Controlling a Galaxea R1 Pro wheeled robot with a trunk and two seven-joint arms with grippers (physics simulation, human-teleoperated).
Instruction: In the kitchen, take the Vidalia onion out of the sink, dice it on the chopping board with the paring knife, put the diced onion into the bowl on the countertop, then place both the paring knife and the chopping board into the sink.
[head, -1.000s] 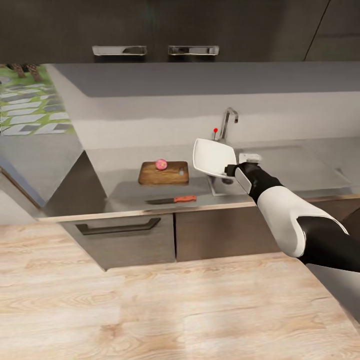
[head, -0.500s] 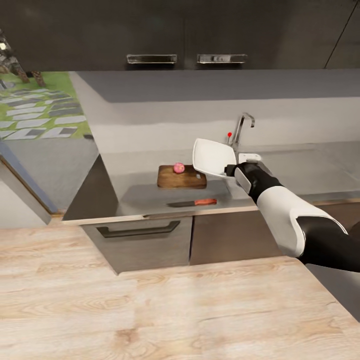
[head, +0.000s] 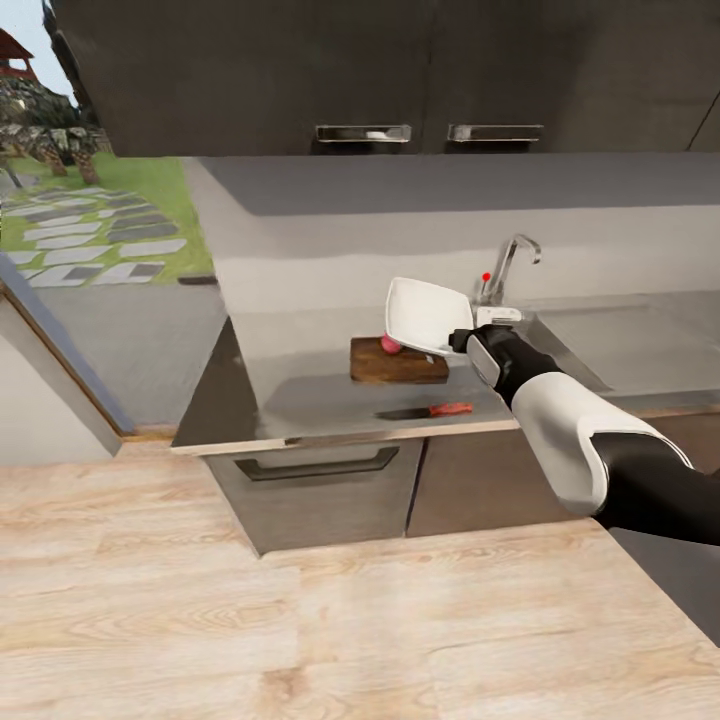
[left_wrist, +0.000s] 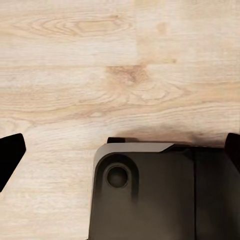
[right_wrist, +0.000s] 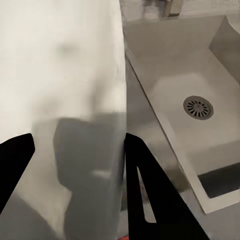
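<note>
Right pincer (head: 462, 338) is clamped on the rim of the bowl (head: 426, 315), holding the white dish tilted up on edge in the air; in the right wrist view the bowl (right_wrist: 65, 115) sits between the two dark fingers (right_wrist: 150, 200), one on each face. Beneath and beyond this pincer runs the countertop (head: 320, 390), its front edge nearer the robot and its end edge well off toward the window. Bare steel lies open between the held bowl and that end. Wooden floor (head: 300, 620) spreads wide and free under the arm. Just under the pincer on its outer side is the sink (right_wrist: 195, 95), drain visible, with the tap (head: 510, 262) rising behind it. On the bowl's far side lies the chopping board (head: 398, 363), partly hidden by the dish, with the Vidalia onion (head: 389, 345) resting on it. Nearer the counter's front edge than the board lies the paring knife (head: 426, 412), apart from the board. Left pincer (left_wrist: 120, 155) hangs over the floor, its fingertips spread wide and holding nothing.
</note>
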